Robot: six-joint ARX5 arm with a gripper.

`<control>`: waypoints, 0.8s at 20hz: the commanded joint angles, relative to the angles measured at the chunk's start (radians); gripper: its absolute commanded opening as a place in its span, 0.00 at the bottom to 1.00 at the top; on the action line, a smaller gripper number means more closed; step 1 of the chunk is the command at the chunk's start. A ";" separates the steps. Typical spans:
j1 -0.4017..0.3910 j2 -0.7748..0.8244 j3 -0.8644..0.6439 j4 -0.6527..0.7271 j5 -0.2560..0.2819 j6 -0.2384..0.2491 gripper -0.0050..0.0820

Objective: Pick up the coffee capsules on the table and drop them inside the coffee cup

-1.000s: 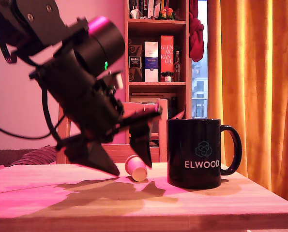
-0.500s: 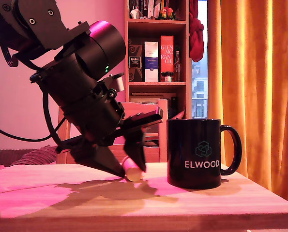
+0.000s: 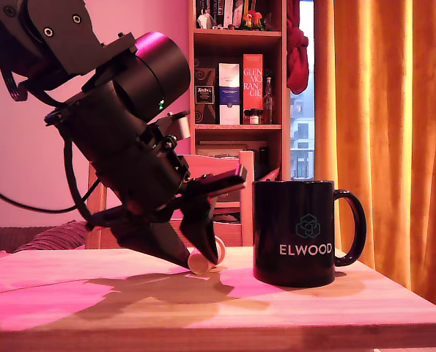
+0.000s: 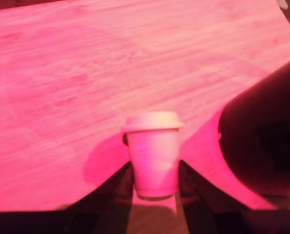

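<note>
pincer [image 3: 197,253] closed on cream capsule [image 4: 153,153], narrower than before | capsule low on surface [image 3: 335,308] | ELWOOD mug [image 3: 298,233] unmoved

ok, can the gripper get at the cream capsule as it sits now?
Probably yes. The gripper is already down at the capsule, which lies on the table between the jaws, one on each side. The mug stands apart, not blocking.

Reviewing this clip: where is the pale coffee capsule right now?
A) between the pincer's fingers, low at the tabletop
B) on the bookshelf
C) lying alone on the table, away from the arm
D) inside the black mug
A: in the wrist view the pale capsule sits between the two dark fingers of the pincer, and the exterior view shows it at the fingertips, low at the table, beside the mug.
</note>
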 commanded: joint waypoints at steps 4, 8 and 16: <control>0.001 -0.117 -0.012 -0.078 0.001 0.175 0.30; 0.001 -0.197 -0.012 -0.139 0.000 0.254 0.30; 0.003 -0.348 -0.012 -0.124 0.074 0.339 0.30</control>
